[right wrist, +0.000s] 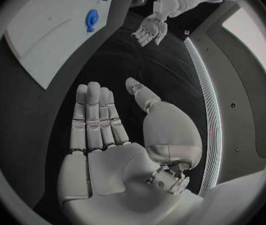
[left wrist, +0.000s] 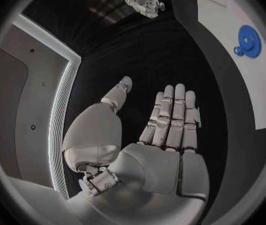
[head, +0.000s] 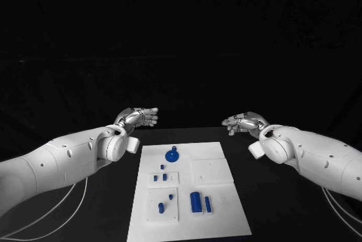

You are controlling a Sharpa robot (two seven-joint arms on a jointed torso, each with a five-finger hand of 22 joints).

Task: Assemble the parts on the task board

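Observation:
The white task board (head: 218, 210) lies in the middle of the black table. A round blue gear-like part (head: 172, 156) sits near its far end, seen also as the blue gear (left wrist: 249, 34) and the blue gear (right wrist: 92, 20) in the wrist views. Small blue pegs (head: 160, 177) stand in a square block, and taller blue parts (head: 195, 201) stand nearer me. My left hand (head: 138, 117) hovers beyond the board's far left corner, fingers straight and empty (left wrist: 170, 120). My right hand (head: 242, 122) hovers off the far right corner, flat and empty (right wrist: 95, 122).
A bare white square plate (head: 207, 171) sits on the board's right half. Black table surface (head: 286, 210) surrounds the board on both sides. The other hand appears across the table in each wrist view: the right hand (left wrist: 144, 1), the left hand (right wrist: 149, 30).

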